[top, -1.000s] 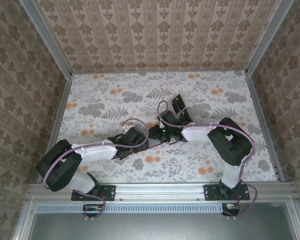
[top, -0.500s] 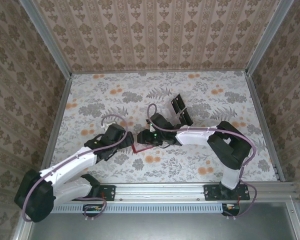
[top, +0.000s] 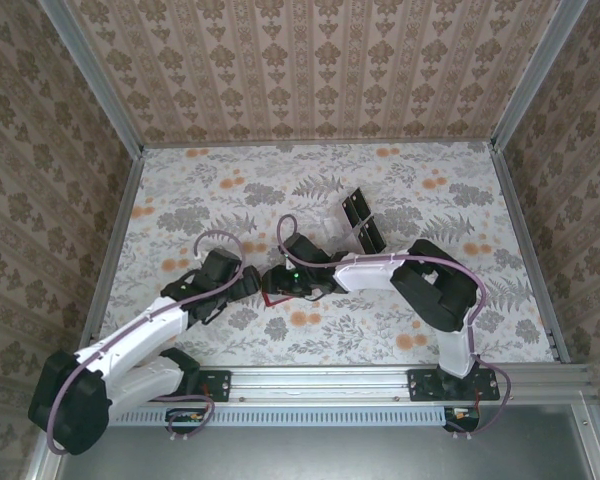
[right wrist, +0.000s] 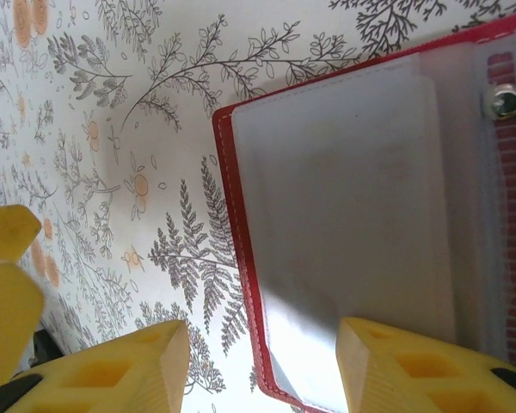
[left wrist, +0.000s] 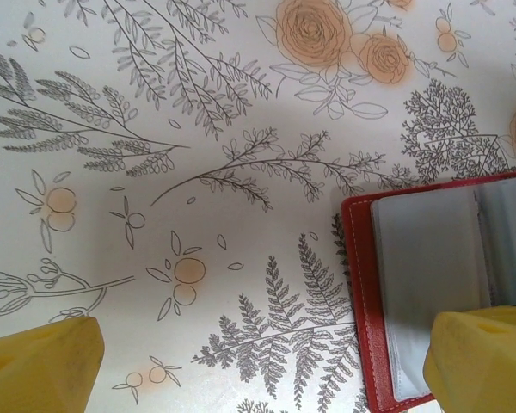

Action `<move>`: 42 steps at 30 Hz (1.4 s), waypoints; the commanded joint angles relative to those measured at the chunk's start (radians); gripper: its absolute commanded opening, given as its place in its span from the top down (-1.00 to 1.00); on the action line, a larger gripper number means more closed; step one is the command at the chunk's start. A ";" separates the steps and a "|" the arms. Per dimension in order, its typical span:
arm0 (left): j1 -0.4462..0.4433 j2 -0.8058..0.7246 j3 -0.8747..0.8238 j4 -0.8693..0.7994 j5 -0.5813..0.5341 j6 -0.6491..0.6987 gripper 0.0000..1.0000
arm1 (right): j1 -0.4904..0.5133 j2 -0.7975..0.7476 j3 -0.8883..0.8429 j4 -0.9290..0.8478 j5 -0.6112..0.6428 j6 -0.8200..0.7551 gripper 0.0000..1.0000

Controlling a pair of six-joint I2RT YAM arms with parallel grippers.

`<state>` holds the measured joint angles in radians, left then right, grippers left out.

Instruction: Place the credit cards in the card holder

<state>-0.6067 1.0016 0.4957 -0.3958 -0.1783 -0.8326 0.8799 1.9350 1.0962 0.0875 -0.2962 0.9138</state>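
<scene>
On the flowered table (top: 210, 190), the left gripper (left wrist: 267, 361) hangs low with its jaws spread wide, one finger over the edge of the wallet (left wrist: 421, 258). The wallet lies open beneath the right gripper, near the table's middle, with its pale pockets facing up. The right gripper (right wrist: 262, 370) hovers with its jaws apart, one finger over the cloth and the other over a pocket, and a dark tray (top: 361, 221) lies farther right.
</scene>
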 commanded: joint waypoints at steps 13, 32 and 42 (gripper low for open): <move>-0.045 0.168 0.061 0.071 0.067 0.055 -1.00 | -0.243 -0.401 0.051 -0.523 0.232 -0.331 0.02; -0.191 0.408 0.118 0.100 -0.021 0.041 -1.00 | -0.311 -0.273 0.110 -0.739 0.555 -0.555 0.27; -0.191 0.412 0.102 0.103 -0.031 0.035 -1.00 | -0.305 -0.231 0.117 -0.724 0.525 -0.556 0.36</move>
<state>-0.7982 1.3880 0.6067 -0.3050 -0.1997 -0.8005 0.5705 1.6733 1.2026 -0.6098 0.2321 0.3668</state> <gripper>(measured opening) 0.997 0.325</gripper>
